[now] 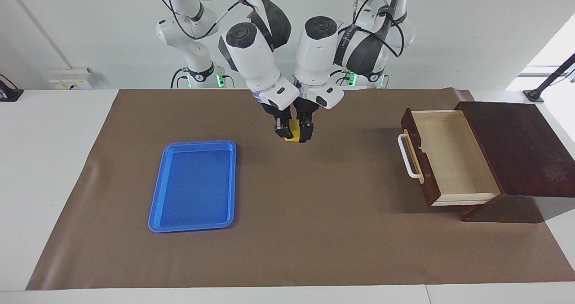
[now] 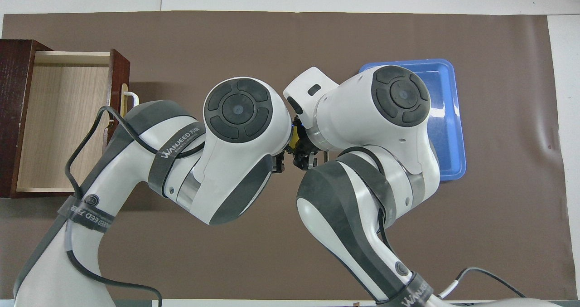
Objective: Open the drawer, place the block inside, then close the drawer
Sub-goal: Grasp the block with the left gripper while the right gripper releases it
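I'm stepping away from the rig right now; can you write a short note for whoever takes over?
Both grippers meet over the middle of the mat with the block between them.
Left gripper: at the block; whether it grips is unclear.
Right gripper: at the block too, grip also unclear.
Drawer: pulled open, empty, at the left arm's end of the table.
Done: drawer opened.
Left: block into drawer, then close it.

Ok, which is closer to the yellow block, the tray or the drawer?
The blue tray; the wooden drawer sits farther away, at the left arm's end.
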`<state>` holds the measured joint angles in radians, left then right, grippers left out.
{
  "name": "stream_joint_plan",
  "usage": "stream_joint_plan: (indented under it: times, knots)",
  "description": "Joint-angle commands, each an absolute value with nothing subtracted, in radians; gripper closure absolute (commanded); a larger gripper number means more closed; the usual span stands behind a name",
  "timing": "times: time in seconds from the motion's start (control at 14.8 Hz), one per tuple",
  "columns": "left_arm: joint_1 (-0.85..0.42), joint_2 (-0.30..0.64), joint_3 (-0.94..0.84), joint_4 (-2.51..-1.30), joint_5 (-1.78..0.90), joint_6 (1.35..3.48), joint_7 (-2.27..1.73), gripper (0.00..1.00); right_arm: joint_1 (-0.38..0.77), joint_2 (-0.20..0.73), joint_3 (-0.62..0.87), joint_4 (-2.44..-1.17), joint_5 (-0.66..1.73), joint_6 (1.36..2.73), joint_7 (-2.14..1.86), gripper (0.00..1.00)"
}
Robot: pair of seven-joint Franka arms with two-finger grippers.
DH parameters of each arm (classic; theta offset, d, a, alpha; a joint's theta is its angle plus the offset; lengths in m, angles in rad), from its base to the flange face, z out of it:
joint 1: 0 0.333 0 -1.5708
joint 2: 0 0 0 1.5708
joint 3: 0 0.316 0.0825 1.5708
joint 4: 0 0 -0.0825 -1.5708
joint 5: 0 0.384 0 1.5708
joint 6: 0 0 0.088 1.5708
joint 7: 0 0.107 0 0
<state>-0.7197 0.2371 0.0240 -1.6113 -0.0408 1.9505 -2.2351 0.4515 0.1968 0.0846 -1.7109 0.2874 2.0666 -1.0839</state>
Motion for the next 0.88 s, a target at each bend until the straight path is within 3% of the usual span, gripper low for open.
stream_joint_plan:
  times: [0.0,0.07,0.34,0.4,0.47,0.81]
  knots:
    - [-0.735,0.239,0.038,-1.611,-0.055,1.959,-2.230,0.92,0.446,0.212,0.089,-1.690,0.276,2.075,-1.060,1.00]
    - [-0.735,0.239,0.038,-1.609,-0.054,1.951,-2.224,1.00,0.443,0.215,0.090,-1.690,0.276,2.077,-1.060,1.00]
    - [-0.732,0.241,0.038,-1.597,-0.048,1.919,-2.212,1.00,0.446,0.216,0.091,-1.690,0.278,2.080,-1.061,1.00]
    - [-0.729,0.242,0.038,-1.594,-0.045,1.904,-2.204,1.00,0.449,0.215,0.091,-1.690,0.278,2.082,-1.055,0.93]
    - [-0.729,0.242,0.038,-1.589,-0.046,1.901,-2.198,1.00,0.454,0.213,0.089,-1.690,0.279,2.077,-1.048,0.01]
    - [-0.719,0.238,0.040,-1.589,-0.046,1.893,-2.172,1.00,0.453,0.210,0.089,-1.694,0.276,2.074,-1.028,0.00]
